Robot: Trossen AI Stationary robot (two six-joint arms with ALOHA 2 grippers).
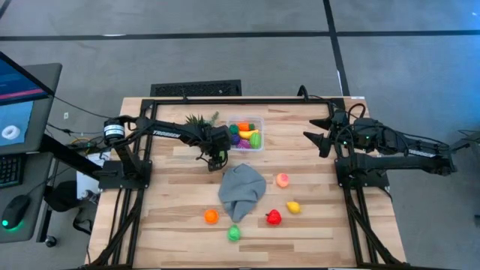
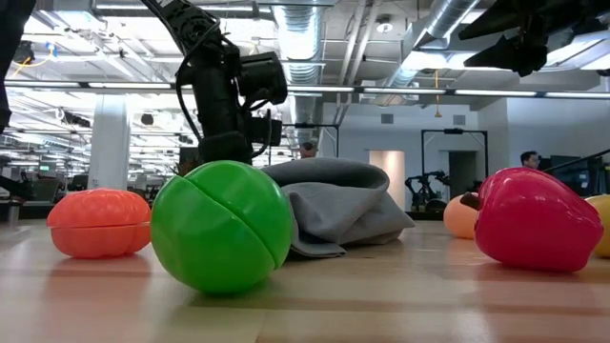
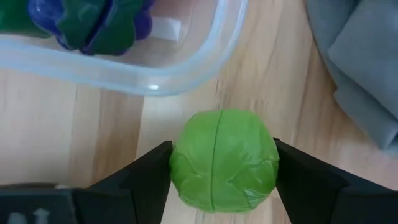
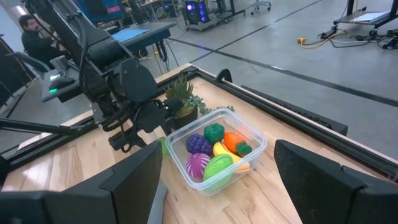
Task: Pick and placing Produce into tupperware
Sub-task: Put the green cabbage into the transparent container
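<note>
While the left gripper [image 3: 221, 171] grasps a light green toy [image 3: 222, 160] beside the tupperware [image 1: 247, 135], the right gripper [image 1: 321, 133] waits released over the pale wooden table [image 1: 315, 225]. Grey cloth [image 1: 241, 190] and loose produce [image 1: 273, 217] lie nearer the front; beyond is an open workshop.

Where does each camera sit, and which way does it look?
High: overhead, facing down; both arms, tupperware, grey cloth.
Low: table height, facing level; left arm, green ball.
Left wrist: on left arm, facing down; left gripper holds green piece.
Right wrist: on raised right arm, facing left arm; right gripper open.
Shared: both wrist views show the tupperware.
</note>
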